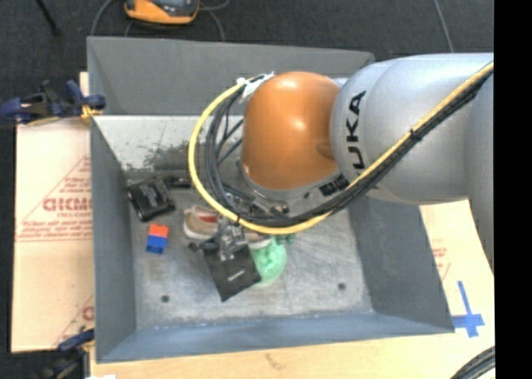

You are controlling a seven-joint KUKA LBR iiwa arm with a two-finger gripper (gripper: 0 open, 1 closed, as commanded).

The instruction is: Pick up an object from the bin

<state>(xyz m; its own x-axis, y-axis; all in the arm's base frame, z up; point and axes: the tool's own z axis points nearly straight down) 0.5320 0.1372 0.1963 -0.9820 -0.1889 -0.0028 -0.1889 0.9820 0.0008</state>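
Grey bin (108, 269) sat below me; my gripper (224, 240) hung over a black slab (233, 277), a green lump (272, 263) beside it. Open or closed, I couldn't tell.

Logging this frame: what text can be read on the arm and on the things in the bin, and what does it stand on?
"UKA": on the silver arm, running up its side; the orange cover may hide a letter before it.
Round white thing mid-bin: reddish marks, too blurred to read.
Blue block, green thing: no text seen.
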